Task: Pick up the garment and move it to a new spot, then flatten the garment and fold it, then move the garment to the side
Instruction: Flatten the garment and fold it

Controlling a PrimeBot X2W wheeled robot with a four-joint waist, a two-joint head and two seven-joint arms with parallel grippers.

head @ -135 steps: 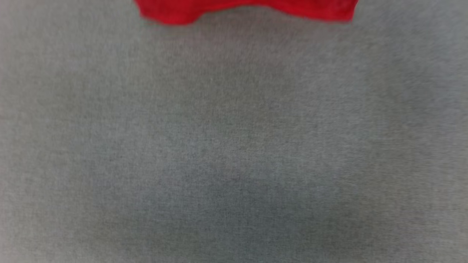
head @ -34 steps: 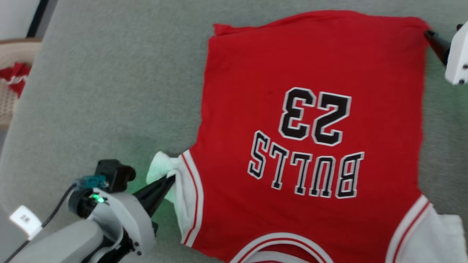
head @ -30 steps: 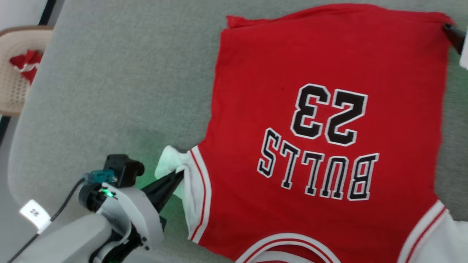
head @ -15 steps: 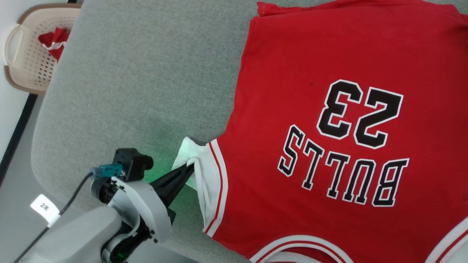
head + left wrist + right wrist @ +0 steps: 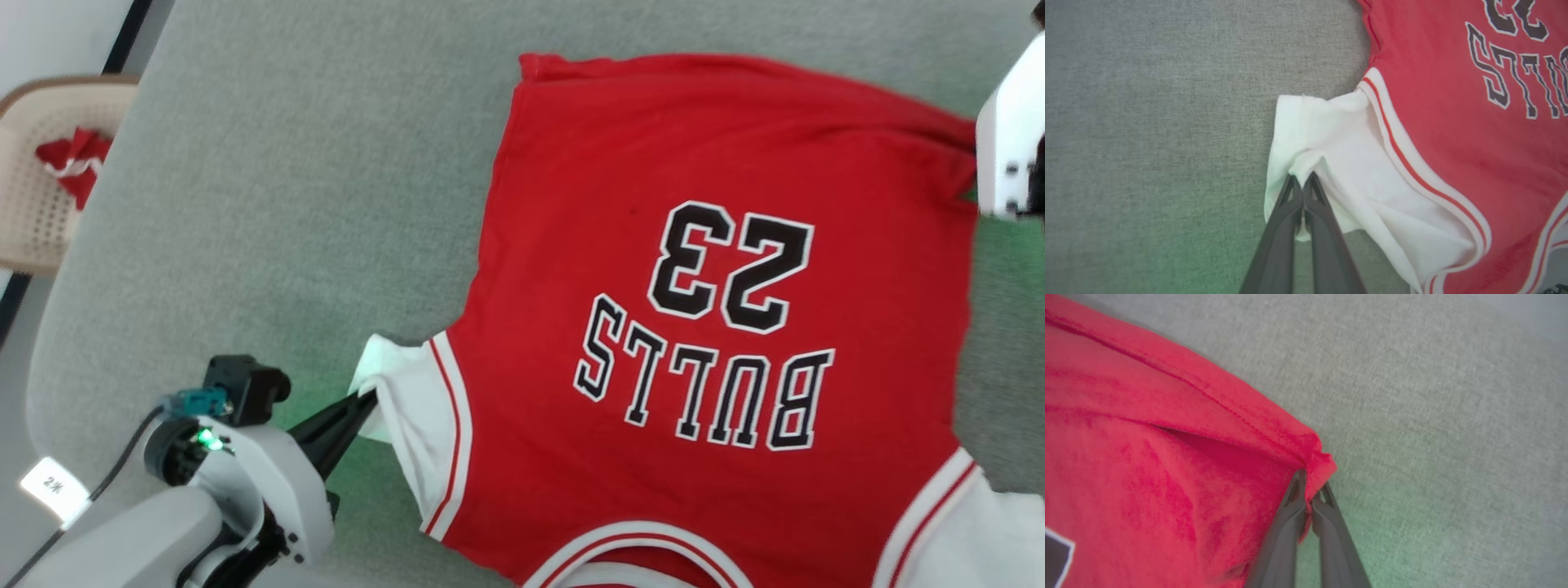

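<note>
The garment [image 5: 694,245], a red jersey with black white-outlined letters, lies spread on the grey surface, letters upside down in the head view. My left gripper [image 5: 369,398] is shut on its white left sleeve [image 5: 1331,155]; the left wrist view shows the dark fingers [image 5: 1290,220] pinching a fold of that sleeve. My right gripper [image 5: 1308,486] is shut on the red hem corner [image 5: 1318,457] of the garment. In the head view its white housing [image 5: 1011,139] sits at the right edge, fingertips hidden. The other white sleeve [image 5: 980,539] lies at the lower right.
A beige perforated basket [image 5: 33,204] stands off the left edge of the grey surface [image 5: 286,204], with a small red cloth [image 5: 69,159] in it. The surface's rounded left edge runs close to my left arm [image 5: 163,523].
The head camera has swung, shifting the whole picture. My left gripper keeps its hold on the white sleeve; the right arm's housing has come back into view at the hem corner.
</note>
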